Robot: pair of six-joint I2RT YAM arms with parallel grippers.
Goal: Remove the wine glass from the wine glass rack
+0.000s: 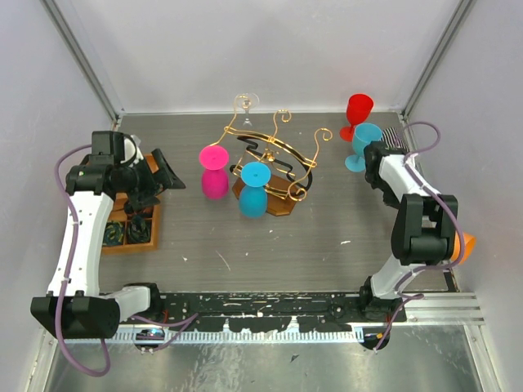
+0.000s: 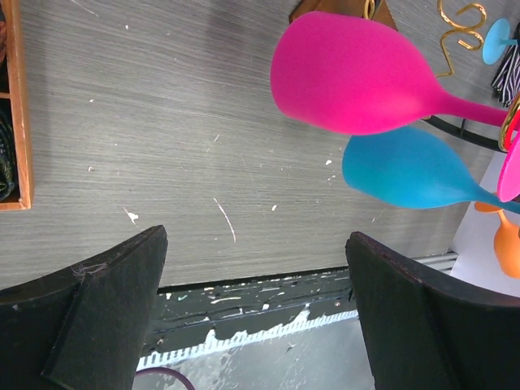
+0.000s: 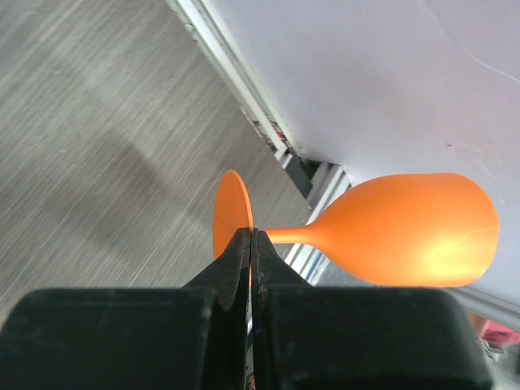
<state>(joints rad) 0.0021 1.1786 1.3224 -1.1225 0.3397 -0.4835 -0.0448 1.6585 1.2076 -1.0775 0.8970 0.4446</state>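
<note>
The right gripper (image 3: 250, 244) pinched the orange wine glass (image 3: 406, 231) by its foot, bowl right of its tips, well clear of the wine glass rack (image 1: 282, 155). Setting it down seemed next. The left gripper (image 2: 256, 236) gaped, empty.

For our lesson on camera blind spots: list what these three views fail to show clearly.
Top view: orange glass nearly all behind right arm.
Top view: tray contents covered by left arm; left wrist view cuts them off at its edge.
Top view: clear glass too small, transparent.
</note>
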